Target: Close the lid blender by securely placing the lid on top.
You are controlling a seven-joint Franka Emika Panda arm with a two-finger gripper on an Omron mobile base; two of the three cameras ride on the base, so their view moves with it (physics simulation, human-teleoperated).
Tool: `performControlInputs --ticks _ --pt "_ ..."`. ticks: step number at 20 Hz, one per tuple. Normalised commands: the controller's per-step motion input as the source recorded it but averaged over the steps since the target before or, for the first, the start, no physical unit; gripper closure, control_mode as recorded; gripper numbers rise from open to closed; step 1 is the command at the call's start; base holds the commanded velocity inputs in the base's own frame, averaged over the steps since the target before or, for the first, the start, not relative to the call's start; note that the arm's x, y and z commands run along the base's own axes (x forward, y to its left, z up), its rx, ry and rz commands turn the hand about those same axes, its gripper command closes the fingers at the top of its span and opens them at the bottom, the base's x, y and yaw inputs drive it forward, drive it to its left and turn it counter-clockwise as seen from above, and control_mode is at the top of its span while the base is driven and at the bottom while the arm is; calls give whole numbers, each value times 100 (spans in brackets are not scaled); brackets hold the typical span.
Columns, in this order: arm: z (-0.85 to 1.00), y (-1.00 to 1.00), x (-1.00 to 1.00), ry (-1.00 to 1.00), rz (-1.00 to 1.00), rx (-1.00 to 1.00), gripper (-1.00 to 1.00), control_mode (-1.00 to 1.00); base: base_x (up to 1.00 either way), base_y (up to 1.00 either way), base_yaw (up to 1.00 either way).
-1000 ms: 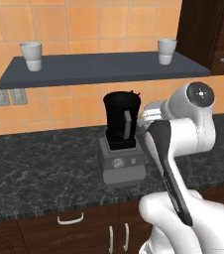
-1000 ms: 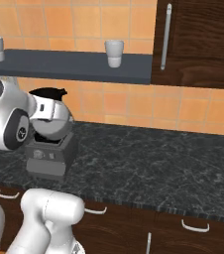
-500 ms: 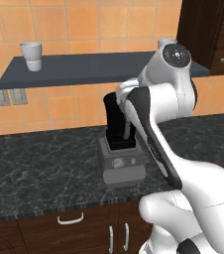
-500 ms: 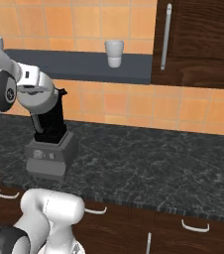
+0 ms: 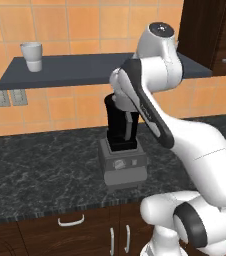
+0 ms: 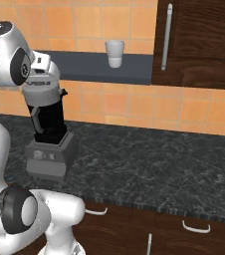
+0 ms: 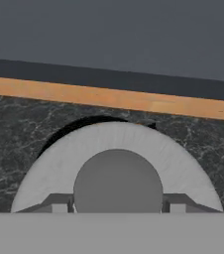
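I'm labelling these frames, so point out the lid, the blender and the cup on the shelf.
lid (image 7: 118, 149): hand view, on its pale grey rim above the knob.
blender (image 5: 121, 128): left base view, on the black jar.
cup (image 6: 115, 53): right base view, on its white side.

— Where does the blender (image 5: 121, 145) stand?
— On the counter (image 5: 45, 170), near the wall, below the shelf (image 5: 75, 70).

— And the lid (image 7: 116, 163)?
— Directly over the jar's mouth, under the gripper (image 7: 118, 207), whose fingers (image 7: 59, 204) sit either side of the knob.

— What's on the shelf?
— A cup (image 5: 32, 56) to the left, another cup (image 6: 115, 53) to the right, beside the cabinet (image 6: 199, 40).
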Motion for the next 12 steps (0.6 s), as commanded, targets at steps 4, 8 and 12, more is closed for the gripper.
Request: performControlInputs --ticks 4,8,12 --pt "-7 3 39 11 5 0 100 -100 0 0 0" --pt "-18 5 0 -12 0 0 100 -100 0 0 0" --pt "-8 13 16 -12 1 0 100 -100 0 0 0"
